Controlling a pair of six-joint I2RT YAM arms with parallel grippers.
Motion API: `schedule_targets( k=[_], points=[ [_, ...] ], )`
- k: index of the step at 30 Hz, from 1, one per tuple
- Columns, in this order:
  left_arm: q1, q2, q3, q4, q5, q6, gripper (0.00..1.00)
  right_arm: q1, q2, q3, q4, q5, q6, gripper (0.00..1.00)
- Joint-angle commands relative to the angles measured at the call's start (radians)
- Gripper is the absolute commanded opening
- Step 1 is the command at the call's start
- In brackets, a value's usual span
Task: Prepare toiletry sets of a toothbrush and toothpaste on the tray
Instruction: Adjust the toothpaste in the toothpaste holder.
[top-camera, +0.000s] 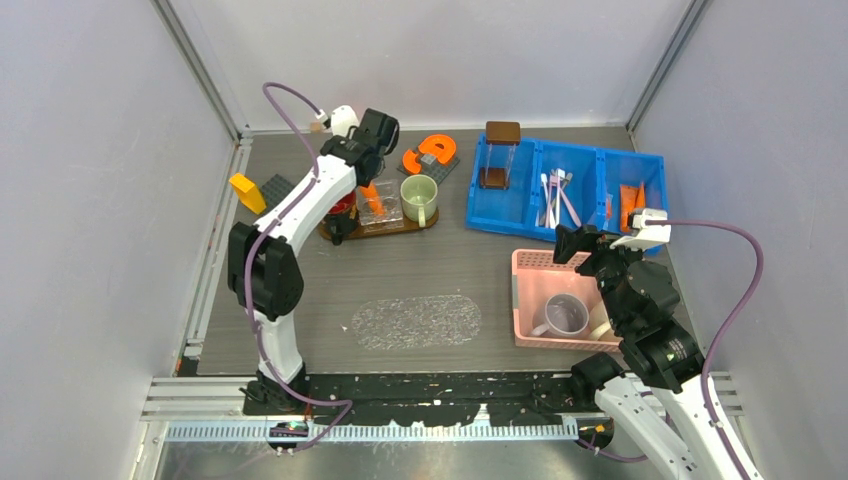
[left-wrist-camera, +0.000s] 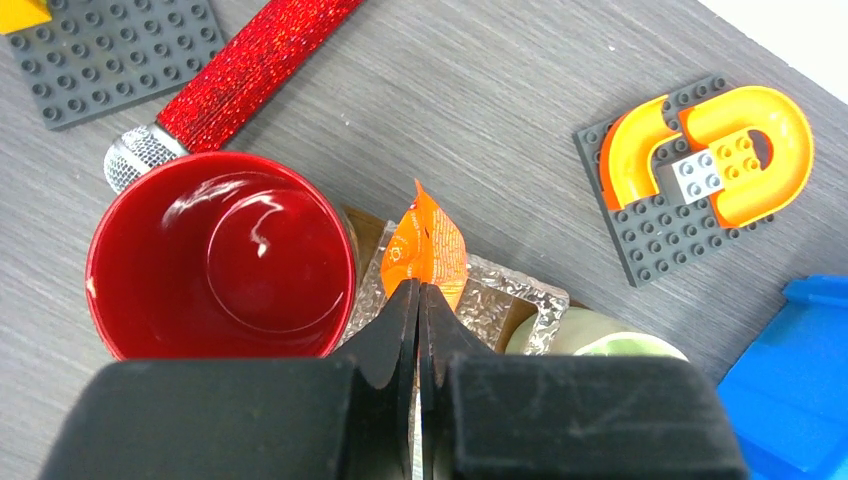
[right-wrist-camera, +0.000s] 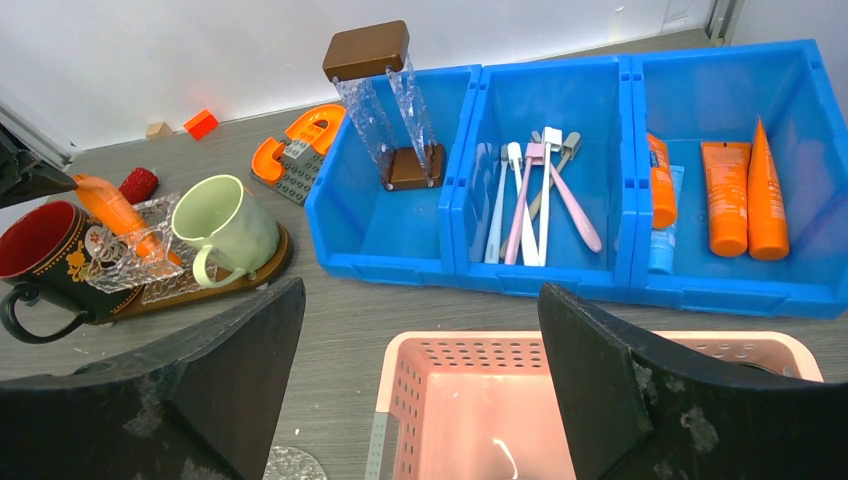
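The left jaws are closed, their tips touching the near end of the toothpaste (left-wrist-camera: 425, 240) in the glass dish (left-wrist-camera: 500, 300); the right jaws gape, empty.

One orange toothpaste tube (right-wrist-camera: 115, 212) lies tilted across the clear dish (right-wrist-camera: 160, 285) on the brown tray (right-wrist-camera: 262, 270), more orange tubes (right-wrist-camera: 745, 190) lie in the blue bin's (right-wrist-camera: 560, 285) right compartment, and white and pink toothbrushes (right-wrist-camera: 528, 205) lean in the middle one.
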Motion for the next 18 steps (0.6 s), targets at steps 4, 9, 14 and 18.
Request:
schedule_targets(
  k=[4,9,14,18],
  points=[
    [-0.001,-0.126,-0.14,0.291,-0.011,0.144,0.0,0.005,-0.005,0.012,0.034,0.013,-0.006,0.93],
    [-0.013,-0.19,-0.297,0.491,-0.007,0.237,0.0,0.006,0.0,0.012,0.034,0.012,-0.009,0.93],
    [-0.022,-0.24,-0.397,0.654,0.005,0.342,0.0,0.005,0.002,0.012,0.034,0.014,-0.01,0.93],
    [-0.026,-0.257,-0.417,0.667,0.012,0.355,0.0,0.005,0.008,0.014,0.034,0.014,-0.011,0.93]
  ],
)
